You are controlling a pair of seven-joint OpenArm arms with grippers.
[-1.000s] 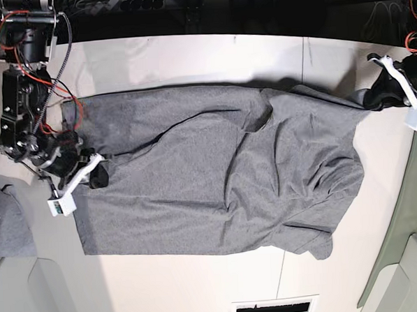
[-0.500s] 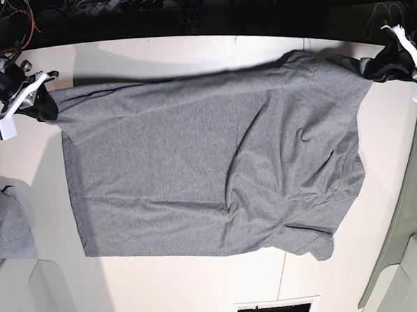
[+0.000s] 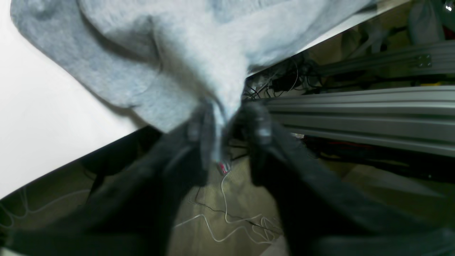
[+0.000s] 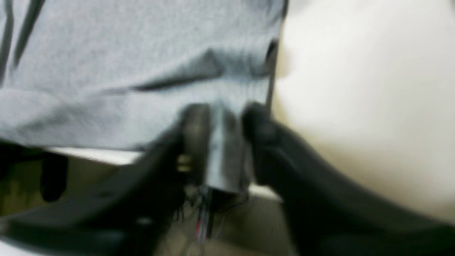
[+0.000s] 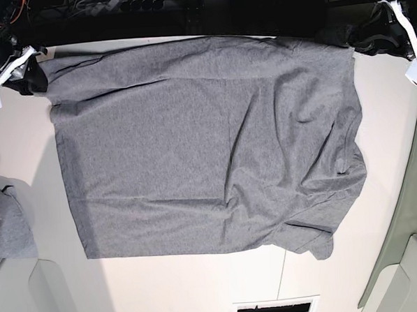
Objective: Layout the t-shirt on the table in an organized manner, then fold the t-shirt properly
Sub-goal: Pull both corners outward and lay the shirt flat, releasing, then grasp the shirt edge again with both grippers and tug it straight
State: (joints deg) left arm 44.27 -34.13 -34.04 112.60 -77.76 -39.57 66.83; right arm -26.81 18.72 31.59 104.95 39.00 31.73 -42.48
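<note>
The heather-grey t-shirt (image 5: 208, 142) lies spread across the white table (image 5: 201, 289), its far edge along the table's back edge, with wrinkles toward the right. My left gripper (image 5: 362, 37) hangs at the shirt's far right corner. In the left wrist view its fingers (image 3: 201, 124) stand apart, and a thin tip of the t-shirt (image 3: 160, 53) lies loose between them past the table (image 3: 35, 124). My right gripper (image 5: 35, 75) is at the far left corner. The blurred right wrist view shows that gripper (image 4: 224, 121) parted, a strip of t-shirt (image 4: 124, 53) between the jaws.
A smaller bunch of grey cloth (image 5: 6, 226) lies at the table's left edge. A white slotted plate (image 5: 276, 310) sits at the near edge. Beyond the back edge are dark floor, cables and an aluminium rail (image 3: 355, 106). A grey-green panel (image 5: 407, 208) borders the right side.
Both grippers carried the shirt's upper layer toward the table's back edge, unfolding it flat. Their jaws, shut on the cloth before, now stand apart.
</note>
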